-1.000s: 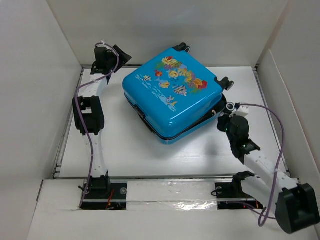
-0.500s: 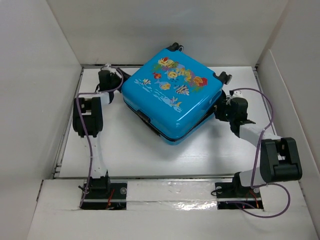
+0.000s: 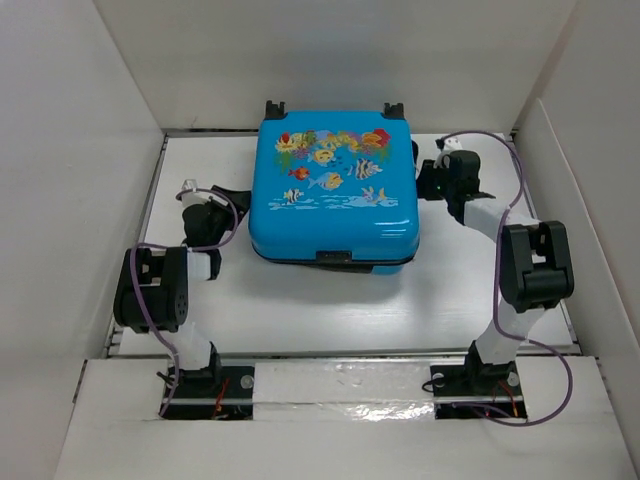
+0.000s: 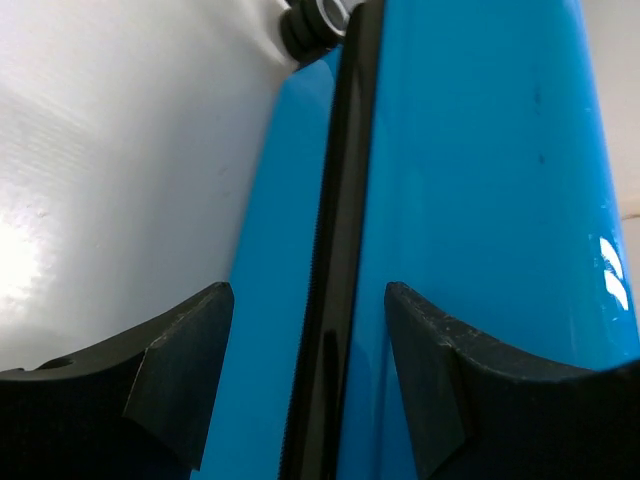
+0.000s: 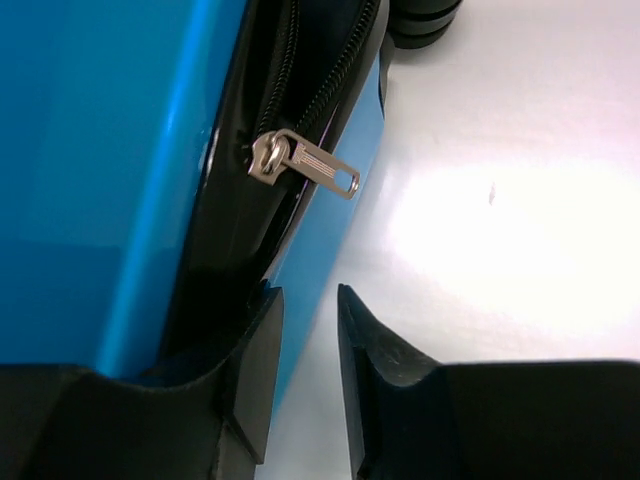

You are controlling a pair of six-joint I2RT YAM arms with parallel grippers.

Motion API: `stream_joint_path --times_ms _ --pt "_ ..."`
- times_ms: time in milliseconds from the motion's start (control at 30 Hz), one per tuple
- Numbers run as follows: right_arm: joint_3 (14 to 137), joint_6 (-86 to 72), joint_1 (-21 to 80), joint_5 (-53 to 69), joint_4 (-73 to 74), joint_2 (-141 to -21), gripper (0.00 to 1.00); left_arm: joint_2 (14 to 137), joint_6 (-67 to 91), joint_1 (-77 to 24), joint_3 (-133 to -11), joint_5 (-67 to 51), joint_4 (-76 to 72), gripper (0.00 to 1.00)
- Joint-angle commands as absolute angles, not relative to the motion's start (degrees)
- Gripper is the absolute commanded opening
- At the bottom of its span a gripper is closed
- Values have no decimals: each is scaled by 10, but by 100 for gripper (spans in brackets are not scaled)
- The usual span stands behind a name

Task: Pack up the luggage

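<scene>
Flanking luggage, left arm, right arm folded.

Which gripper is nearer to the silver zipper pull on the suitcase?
Right. The right gripper sits close by the zipper pull on the right side of the suitcase. The left gripper faces the zipper seam on the opposite, left side.

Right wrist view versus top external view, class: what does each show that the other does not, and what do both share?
Only the right wrist view shows the silver zipper pull and the zipper teeth beside it. Only the top external view shows the fish print on the lid, both arms and the left gripper. Both show the blue luggage, a black wheel, the white table and the right gripper, its fingers slightly apart at the luggage's edge.
</scene>
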State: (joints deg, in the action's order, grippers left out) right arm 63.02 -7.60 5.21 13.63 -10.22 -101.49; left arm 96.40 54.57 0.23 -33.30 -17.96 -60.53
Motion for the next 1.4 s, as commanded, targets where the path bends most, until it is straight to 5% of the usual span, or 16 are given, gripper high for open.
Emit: stream_joint_path --times_ms 0,133,367,433,500,600,633,700,767,867,900,1000,1167,1200,1367 --pt "692 -90 109 289 -153 -1012 38 884 527 -40 -285 -214 -672 60" --pt "677 -108 103 263 -142 -986 47 810 513 -26 -279 -165 -601 67" --pt "503 -156 70 178 -201 -835 47 635 523 -15 -316 -69 -508 73" --pt "442 -158 62 148 -202 -794 44 574 522 -27 -337 -32 -489 73" --pt "373 -161 55 107 -199 -718 31 526 498 -47 -358 -8 -456 73" --pt "293 -169 49 91 -207 -590 0 480 469 -92 -353 -24 -447 51" --pt "244 -168 49 87 -203 -555 0 474 459 -110 -350 -32 -447 24" --pt "201 -154 49 101 -183 -482 0 474 429 -170 -339 -64 -441 5" --pt "143 -154 49 140 -163 -375 0 487 404 -213 -335 -82 -430 0" --pt "84 -161 63 178 -108 -259 9 501 345 -315 -337 -60 -412 0" --pt "76 -162 69 183 -92 -239 23 499 309 -376 -341 -44 -405 0" --pt "72 -162 76 214 -76 -200 39 488 263 -461 -342 42 -360 0" --pt "98 -146 94 221 -68 -276 40 461 274 -557 -287 62 -333 0" --pt "98 -133 115 218 -96 -326 41 456 289 -574 -242 60 -335 10" --pt "120 -117 159 171 -133 -370 43 469 318 -574 -196 57 -344 23"
